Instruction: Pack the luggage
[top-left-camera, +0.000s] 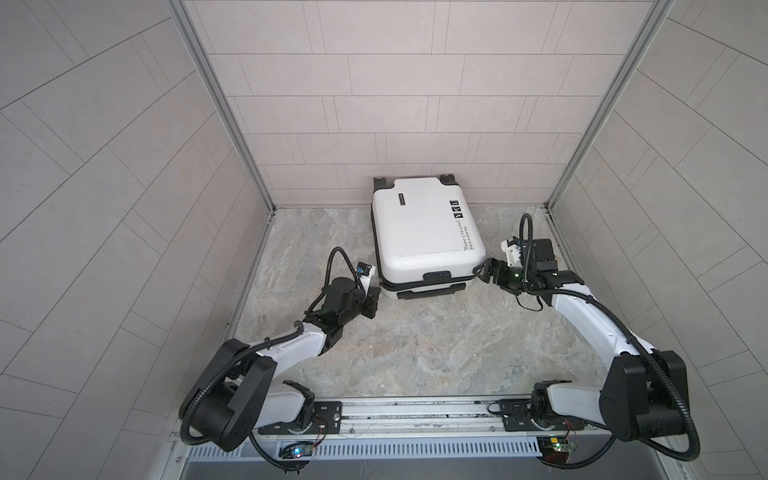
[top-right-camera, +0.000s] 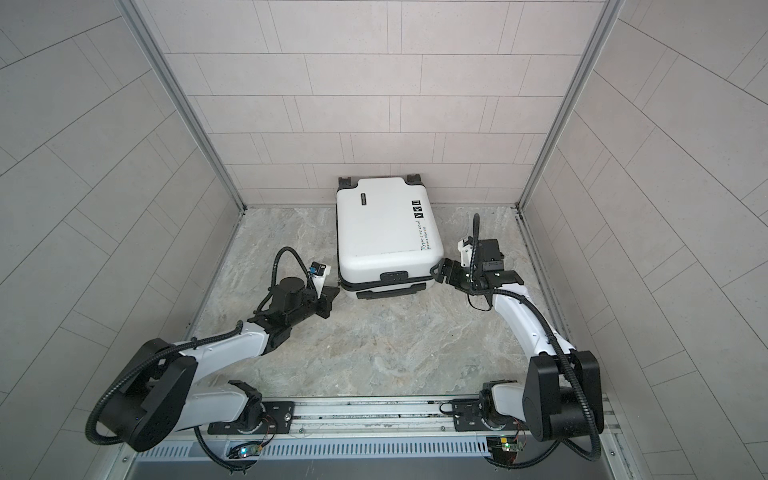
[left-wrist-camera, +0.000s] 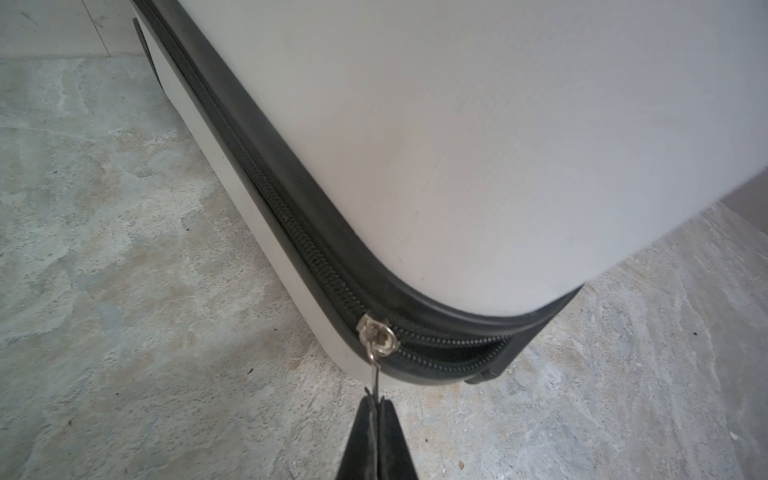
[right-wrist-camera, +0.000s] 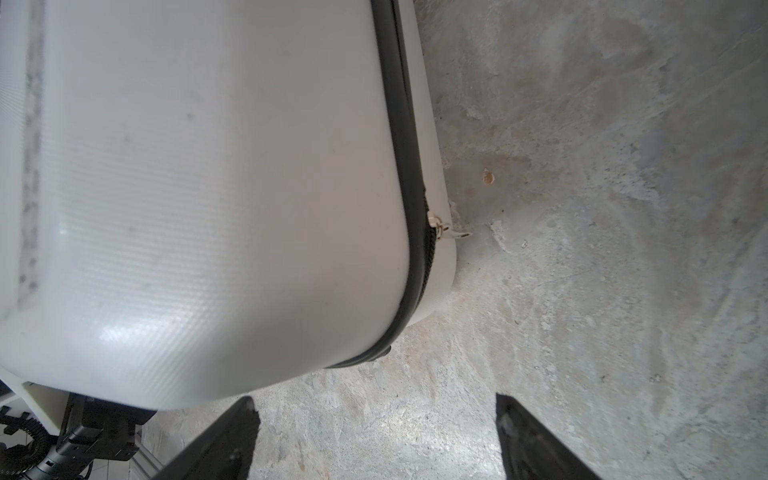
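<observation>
White suitcase on a marbled floor.
The suitcase (top-left-camera: 424, 232) is white with black zipper trim (left-wrist-camera: 266, 166), black lettering (top-left-camera: 466, 239) and three black square icons (top-left-camera: 457, 209); its zipper pull (left-wrist-camera: 376, 334) is silver; the floor (top-left-camera: 415, 345) is mottled grey-beige.

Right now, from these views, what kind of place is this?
Probably a robot test booth, not a real room: grey tile-patterned wall panels in aluminium corner posts, a stone-look floor, and two arms bolted to a metal rail facing a small white hard-shell suitcase.

White hard-shell luggage (top-left-camera: 424, 232), laid flat with lid lowered, black wheels (top-left-camera: 381, 183) set against the back wall (top-left-camera: 415, 124), zipper (left-wrist-camera: 316, 257) undone along the near end.
</observation>
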